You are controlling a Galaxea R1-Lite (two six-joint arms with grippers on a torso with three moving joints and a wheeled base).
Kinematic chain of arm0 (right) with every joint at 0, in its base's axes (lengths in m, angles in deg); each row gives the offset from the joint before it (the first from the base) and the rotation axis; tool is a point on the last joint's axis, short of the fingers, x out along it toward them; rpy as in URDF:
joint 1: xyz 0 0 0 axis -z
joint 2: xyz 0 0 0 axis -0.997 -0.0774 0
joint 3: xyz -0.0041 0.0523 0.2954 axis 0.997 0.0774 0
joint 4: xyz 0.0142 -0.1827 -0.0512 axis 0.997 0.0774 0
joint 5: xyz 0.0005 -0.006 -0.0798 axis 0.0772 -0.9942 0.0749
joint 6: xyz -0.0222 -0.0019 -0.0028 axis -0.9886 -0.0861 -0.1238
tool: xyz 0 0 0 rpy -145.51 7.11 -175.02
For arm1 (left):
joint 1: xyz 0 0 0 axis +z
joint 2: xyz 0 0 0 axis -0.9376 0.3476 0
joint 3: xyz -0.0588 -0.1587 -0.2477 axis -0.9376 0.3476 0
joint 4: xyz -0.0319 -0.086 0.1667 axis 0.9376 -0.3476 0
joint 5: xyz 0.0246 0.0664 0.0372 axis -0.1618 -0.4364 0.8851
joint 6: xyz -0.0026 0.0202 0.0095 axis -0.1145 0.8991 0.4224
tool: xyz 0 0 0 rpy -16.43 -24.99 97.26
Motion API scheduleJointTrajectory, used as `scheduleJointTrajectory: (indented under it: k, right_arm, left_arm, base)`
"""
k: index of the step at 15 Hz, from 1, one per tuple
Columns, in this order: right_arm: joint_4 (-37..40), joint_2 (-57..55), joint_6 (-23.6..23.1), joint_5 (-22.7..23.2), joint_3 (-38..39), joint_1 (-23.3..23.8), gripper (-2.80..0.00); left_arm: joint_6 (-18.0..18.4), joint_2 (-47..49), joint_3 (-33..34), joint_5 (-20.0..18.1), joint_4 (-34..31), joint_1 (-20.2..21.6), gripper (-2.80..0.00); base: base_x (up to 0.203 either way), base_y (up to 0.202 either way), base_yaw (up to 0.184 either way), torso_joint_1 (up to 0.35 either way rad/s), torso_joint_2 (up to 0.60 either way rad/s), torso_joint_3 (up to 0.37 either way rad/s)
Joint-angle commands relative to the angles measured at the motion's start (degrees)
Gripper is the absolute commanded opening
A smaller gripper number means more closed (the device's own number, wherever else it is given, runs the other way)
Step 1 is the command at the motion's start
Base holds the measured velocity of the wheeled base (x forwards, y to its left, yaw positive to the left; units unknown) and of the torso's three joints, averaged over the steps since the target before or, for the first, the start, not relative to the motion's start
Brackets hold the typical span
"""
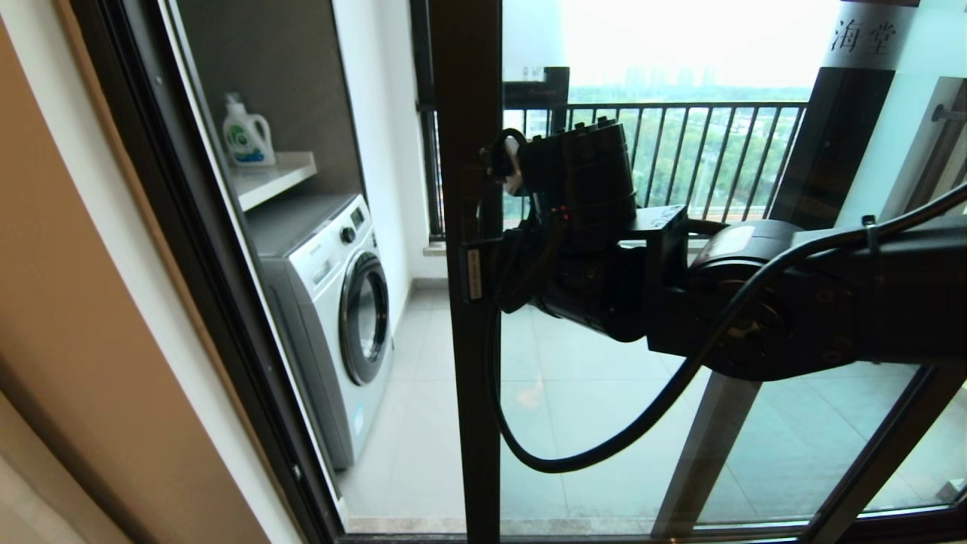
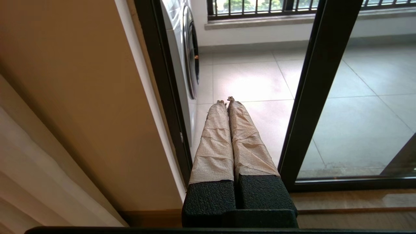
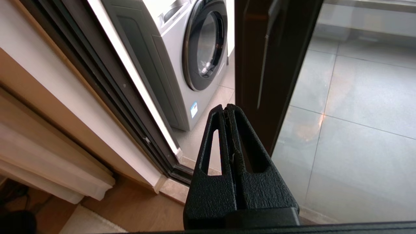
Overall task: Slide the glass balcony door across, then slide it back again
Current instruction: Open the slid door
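The glass balcony door (image 1: 604, 423) stands partly slid across, and its dark brown upright edge (image 1: 468, 151) leaves a gap to the left. A frosted strip with Chinese characters (image 1: 865, 34) crosses its top right. My right arm (image 1: 755, 302) reaches in from the right to that edge at mid height. In the right wrist view the right gripper (image 3: 226, 109) is shut on nothing, close beside the door's edge (image 3: 250, 81) and its dark bar handle (image 3: 265, 55); contact cannot be told. The left gripper (image 2: 226, 101), with taped fingers, is shut and empty, held back in front of the gap.
A white washing machine (image 1: 340, 302) stands on the balcony just past the gap, with a detergent bottle (image 1: 245, 136) on a shelf above. The fixed dark door frame (image 1: 196, 264) and wall bound the gap on the left. A black railing (image 1: 680, 151) closes the balcony's far side.
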Motion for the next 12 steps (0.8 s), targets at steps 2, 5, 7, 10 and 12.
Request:
scheduleJointTrajectory:
  k: [2, 5, 7, 10, 12]
  right_arm:
    - [0.11, -5.25, 0.06, -0.09, -5.07, -0.42, -2.80]
    - [0.38, -11.02, 0.05, -0.33, -11.45, 0.17, -2.80]
    - [0.67, -14.57, 0.03, -0.56, -16.42, 1.06, -2.80]
    - [1.08, -17.08, 0.06, -1.19, -20.71, 1.79, -2.80]
    - [1.35, -17.00, -0.40, -1.23, -21.42, 2.43, -2.80]
  left_arm:
    - [0.02, 0.11, 0.00, -0.01, -0.01, 0.00, -2.80]
    - [0.02, 0.11, 0.00, -0.01, -0.01, 0.00, -2.80]
    - [0.02, 0.11, 0.00, -0.01, -0.01, 0.00, -2.80]
    - [0.02, 0.11, 0.00, -0.01, -0.01, 0.00, -2.80]
    - [0.02, 0.11, 0.00, -0.01, -0.01, 0.02, -2.80]
  base:
    - [0.000, 0.000, 0.000, 0.000, 0.00, 0.000]
    - [0.000, 0.000, 0.000, 0.000, 0.00, 0.000]
    - [0.000, 0.000, 0.000, 0.000, 0.00, 0.000]
    - [0.000, 0.000, 0.000, 0.000, 0.00, 0.000]
    - [0.000, 0.000, 0.000, 0.000, 0.00, 0.000]
